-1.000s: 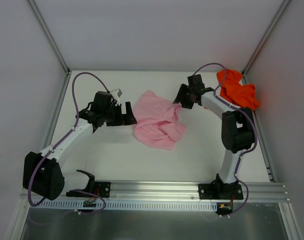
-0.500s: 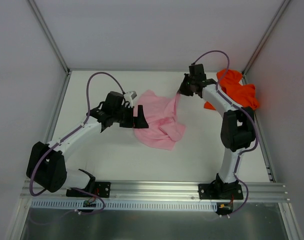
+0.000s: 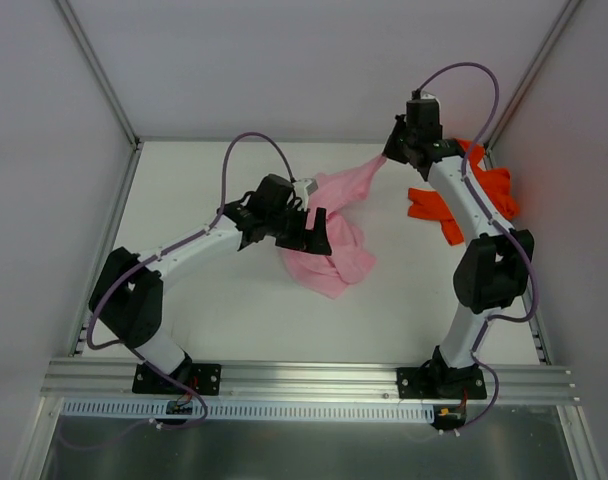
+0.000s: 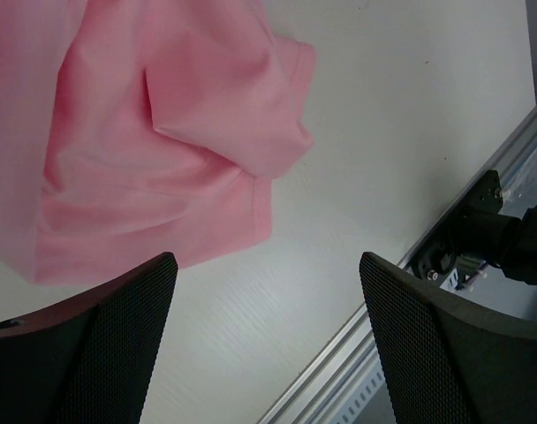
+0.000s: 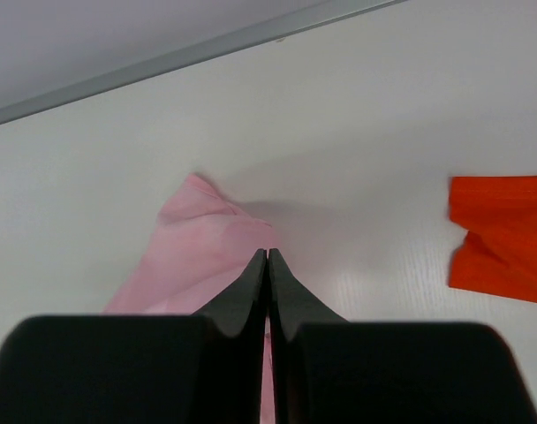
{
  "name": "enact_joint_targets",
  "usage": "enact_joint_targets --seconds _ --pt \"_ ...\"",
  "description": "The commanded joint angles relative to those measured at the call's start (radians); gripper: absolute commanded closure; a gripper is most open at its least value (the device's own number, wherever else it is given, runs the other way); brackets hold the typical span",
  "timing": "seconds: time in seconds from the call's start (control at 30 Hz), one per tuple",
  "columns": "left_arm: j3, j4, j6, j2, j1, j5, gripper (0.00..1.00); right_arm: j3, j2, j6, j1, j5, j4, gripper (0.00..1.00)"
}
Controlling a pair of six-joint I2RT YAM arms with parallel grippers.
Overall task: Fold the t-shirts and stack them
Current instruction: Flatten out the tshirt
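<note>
Crumpled light pink cloth t-shirt [image 3: 344, 255] on white table [image 3: 234, 310], one corner pinched in closed right gripper [image 3: 389, 160], stretched rearward. Bright orange cloth t-shirt [image 3: 429, 208] bunched under right arm [image 3: 479, 215]. Left gripper [image 4: 267, 262] spread wide above pink cloth, empty. Versus a second ago: left gripper closer in, corner pulled farther back.

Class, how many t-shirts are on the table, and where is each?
2. The pink t-shirt lies mid-table, one corner pinched by the right gripper; the orange t-shirt lies crumpled at the far right. None seems hidden.
</note>
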Motion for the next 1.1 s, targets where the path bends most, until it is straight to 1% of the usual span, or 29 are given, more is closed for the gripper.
enact_joint_targets --seconds 0.0,0.1,0.27,0.37,0.4,0.43,0.5,0.57,0.63,0.7,0.77,0.87,0.93,1.07 --pt "0.056 -0.019 -0.017 0.042 -0.011 -0.03 0.16 0.07 -0.039 -0.06 -0.041 0.09 -0.029 0.99" --pt "0.042 0.009 -0.02 0.031 -0.011 -0.015 0.15 0.101 -0.049 -0.077 -0.074 0.133 -0.046 0.99" --pt "0.031 0.009 -0.027 0.03 -0.011 -0.013 0.16 0.113 -0.086 -0.14 -0.115 0.223 -0.054 0.99" --pt "0.007 -0.011 -0.019 0.004 -0.011 -0.073 0.16 0.11 -0.103 -0.155 -0.141 0.249 -0.074 0.99" --pt "0.002 -0.031 -0.014 -0.001 -0.009 -0.131 0.16 0.101 -0.112 -0.153 -0.147 0.251 -0.077 0.99" --pt "-0.006 -0.038 -0.016 -0.003 -0.009 -0.159 0.16 0.09 -0.129 -0.152 -0.158 0.245 -0.075 0.99" --pt "-0.003 -0.063 -0.03 0.013 -0.009 -0.204 0.19 0.063 -0.146 -0.156 -0.16 0.22 -0.062 0.99" --pt "0.0 -0.058 -0.043 0.042 -0.009 -0.208 0.2 0.052 -0.16 -0.163 -0.161 0.191 -0.057 0.99" --pt "0.0 -0.043 -0.063 0.074 -0.005 -0.227 0.22 0.043 -0.165 -0.169 -0.161 0.194 -0.06 0.99" --pt "-0.013 -0.023 -0.076 0.092 0.006 -0.219 0.24 0.035 -0.171 -0.167 -0.161 0.199 -0.063 0.99" --pt "-0.026 -0.008 -0.091 0.117 0.029 -0.193 0.26 0.026 -0.175 -0.209 -0.161 0.208 -0.065 0.99" --pt "-0.047 0.047 -0.109 0.158 0.037 -0.146 0.28 0.011 -0.191 -0.221 -0.16 0.21 -0.065 0.99" --pt "-0.035 0.082 -0.112 0.203 0.037 -0.116 0.3 0.001 -0.197 -0.222 -0.161 0.208 -0.065 0.99" --pt "0.042 0.107 -0.111 0.269 0.037 -0.13 0.32 -0.005 -0.2 -0.227 -0.161 0.196 -0.066 0.99"
